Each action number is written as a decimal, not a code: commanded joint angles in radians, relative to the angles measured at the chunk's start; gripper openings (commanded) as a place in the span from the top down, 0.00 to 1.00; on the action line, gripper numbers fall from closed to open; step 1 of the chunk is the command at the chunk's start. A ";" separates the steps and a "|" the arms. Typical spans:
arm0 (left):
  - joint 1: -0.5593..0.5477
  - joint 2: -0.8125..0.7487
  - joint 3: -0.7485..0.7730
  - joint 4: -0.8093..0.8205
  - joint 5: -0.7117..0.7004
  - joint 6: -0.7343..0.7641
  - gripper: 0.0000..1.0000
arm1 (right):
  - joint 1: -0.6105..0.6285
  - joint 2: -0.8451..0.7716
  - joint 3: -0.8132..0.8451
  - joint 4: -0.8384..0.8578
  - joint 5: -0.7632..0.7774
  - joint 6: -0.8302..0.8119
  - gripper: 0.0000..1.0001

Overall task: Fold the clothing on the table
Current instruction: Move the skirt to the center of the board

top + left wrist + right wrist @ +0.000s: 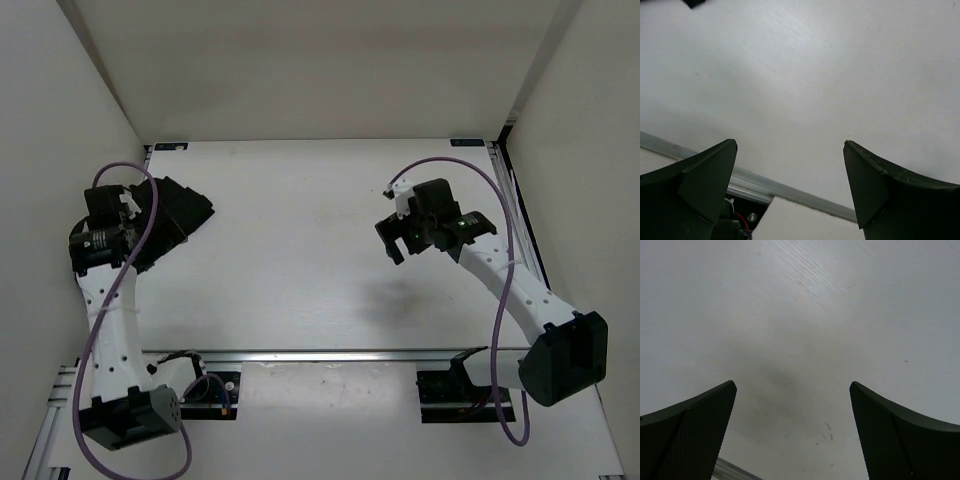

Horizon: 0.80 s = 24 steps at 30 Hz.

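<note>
The clothing (185,208) is a black angular bundle at the left side of the table (300,270), partly hidden under my left arm. A small black corner of clothing (692,2) shows at the top edge of the left wrist view. My left gripper (122,222) is raised beside the bundle. It (790,143) is open over bare white tabletop, with nothing between the fingers. Over the right half of the table, well away from the clothing, my right gripper (392,238) is also open. In its wrist view it (792,384) holds nothing.
A silver rail (330,355) runs along the near edge of the table, in front of the arm bases. The rail (790,192) also shows low in the left wrist view. White walls close in the left, right and far sides.
</note>
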 commanded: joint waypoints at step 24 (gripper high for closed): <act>0.124 0.330 -0.129 0.405 -0.684 -0.173 0.01 | -0.330 0.073 -0.104 0.134 -0.091 -0.066 0.01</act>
